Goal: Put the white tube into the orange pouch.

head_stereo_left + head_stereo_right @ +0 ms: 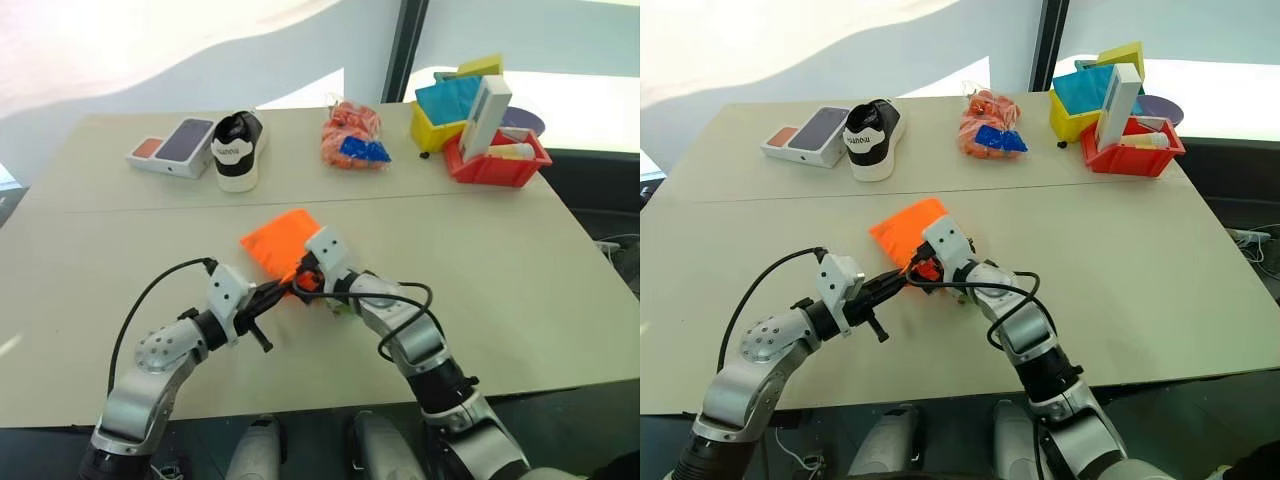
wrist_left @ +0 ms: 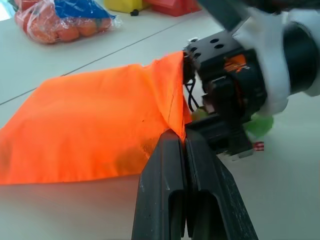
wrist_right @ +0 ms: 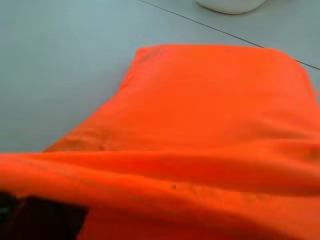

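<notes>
Step in hand, as judged: readying the right gripper for a grasp at the pouch's mouth. The orange pouch (image 1: pixel 280 238) lies flat on the beige table (image 1: pixel 520 260), near its middle, with the mouth end turned toward the robot. The left gripper (image 2: pixel 184 142) is clenched on the hem of the pouch's mouth; in the left wrist view its two black fingers sit pressed together with a fold of orange fabric pinched between their tips, lifting that corner slightly.

The right gripper (image 1: pixel 300 280) is at the same mouth, just beside the left one. Whether its jaws are spread or closed cannot be told; the right wrist view looks along loose orange folds at close range, so the gripper seems to be at or inside the opening.

The white tube is not identifiable. It may sit inside the pouch or behind the right gripper; cannot say which. A green toggle (image 2: pixel 260 125) lies on the table just beyond the right gripper's housing.

Next move, as judged: close the right gripper on the green toggle, with the left pinch held.

Materials: pouch is thin matte woven fabric, rectangular, limp, creasing softly. Table is smooth, with a seam line across it. At the far edge are a crinkly packet bundle (image 1: pixel 352 135), a black-and-white shoe (image 1: pixel 238 150) and a red bin (image 1: pixel 495 165).
</notes>
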You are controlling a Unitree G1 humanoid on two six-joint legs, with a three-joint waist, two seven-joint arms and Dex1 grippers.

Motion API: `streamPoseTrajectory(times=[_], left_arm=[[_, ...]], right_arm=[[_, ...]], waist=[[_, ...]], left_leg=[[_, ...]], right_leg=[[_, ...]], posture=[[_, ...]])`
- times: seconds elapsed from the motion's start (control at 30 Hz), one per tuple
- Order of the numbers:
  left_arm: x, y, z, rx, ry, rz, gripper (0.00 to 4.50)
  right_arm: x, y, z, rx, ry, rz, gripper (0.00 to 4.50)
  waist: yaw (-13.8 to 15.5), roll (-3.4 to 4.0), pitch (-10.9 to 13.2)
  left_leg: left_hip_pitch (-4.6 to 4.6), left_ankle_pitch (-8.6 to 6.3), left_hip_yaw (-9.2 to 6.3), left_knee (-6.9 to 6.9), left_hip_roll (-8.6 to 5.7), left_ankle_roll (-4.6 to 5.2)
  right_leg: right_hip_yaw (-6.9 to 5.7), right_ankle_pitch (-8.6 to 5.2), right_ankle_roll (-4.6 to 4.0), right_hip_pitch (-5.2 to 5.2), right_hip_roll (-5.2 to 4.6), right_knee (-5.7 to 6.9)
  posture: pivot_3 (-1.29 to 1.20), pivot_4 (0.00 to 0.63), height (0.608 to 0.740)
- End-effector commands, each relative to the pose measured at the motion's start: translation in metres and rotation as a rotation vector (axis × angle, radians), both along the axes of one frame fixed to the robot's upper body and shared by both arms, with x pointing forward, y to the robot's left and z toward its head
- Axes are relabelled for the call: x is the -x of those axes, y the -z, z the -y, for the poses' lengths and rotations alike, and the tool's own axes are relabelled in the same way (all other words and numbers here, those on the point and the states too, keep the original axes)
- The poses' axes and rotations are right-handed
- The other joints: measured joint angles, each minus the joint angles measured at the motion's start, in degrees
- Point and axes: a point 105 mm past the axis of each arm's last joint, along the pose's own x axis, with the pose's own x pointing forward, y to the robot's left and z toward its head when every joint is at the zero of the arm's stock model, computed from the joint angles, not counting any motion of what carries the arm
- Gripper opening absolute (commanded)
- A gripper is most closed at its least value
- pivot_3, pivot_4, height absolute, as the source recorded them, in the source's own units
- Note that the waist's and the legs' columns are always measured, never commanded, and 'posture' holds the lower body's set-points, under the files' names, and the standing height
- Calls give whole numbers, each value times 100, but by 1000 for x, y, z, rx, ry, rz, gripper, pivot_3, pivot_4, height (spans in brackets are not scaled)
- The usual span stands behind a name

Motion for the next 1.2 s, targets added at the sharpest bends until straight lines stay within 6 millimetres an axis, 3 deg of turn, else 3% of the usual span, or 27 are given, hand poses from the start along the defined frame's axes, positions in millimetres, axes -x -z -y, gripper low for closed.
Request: streamPoseTrajectory(times=[0.03, 0.37, 0.53, 0.7, 0.8, 1.03, 1.2], left_arm=[[-8, -10, -18, 14, -69, 43, 0], [-23, -9, -46, 11, -150, 45, 0], [-26, -9, -59, -3, -177, 49, 0], [-26, -9, -60, -5, -179, 54, 0], [-26, -8, -62, -4, -192, 56, 0], [-21, -3, -81, -26, -247, 47, 0], [-17, 0, -100, -61, -283, 34, 0]], right_arm=[[33, -21, -7, -57, -184, 8, 4477], [57, -23, 34, -12, -268, -55, 4477], [52, -14, 49, 113, -249, -4, 4477], [46, 13, 56, 281, -249, 12, 4477], [43, 21, 58, 330, -245, 26, 3638], [44, 14, 76, 362, -245, 66, 61], [59, 0, 97, 333, -289, 51, 61]], waist=[[0, 0, 0], [5, -1, 0], [-8, -1, 0], [-1, -2, 0], [0, -4, -2], [16, -4, -2], [33, -5, -1]], left_leg=[[0, 0, 0, -1, 0, 0], [0, 0, -2, 0, 1, 0], [-1, 0, 2, -3, 1, 0], [-1, 0, 2, -4, 1, 0], [1, 0, 4, -2, 1, 0], [-1, 0, 3, -1, 0, 0], [-2, 0, 2, -1, 0, 0]], right_leg=[[0, 0, 0, -1, 0, 0], [-2, -4, 4, 1, 2, -4], [-2, -4, 4, -4, 1, -5], [-2, -4, 4, -3, 1, -6], [0, -3, 2, -1, 0, -6], [0, -2, 0, 0, -3, -8], [-2, -7, 7, 0, -3, -10]], posture=[[0, 150, 740], [0, 150, 740], [0, 150, 740], [0, 150, 740], [0, 150, 740], [0, 150, 740], [0, 150, 740]])
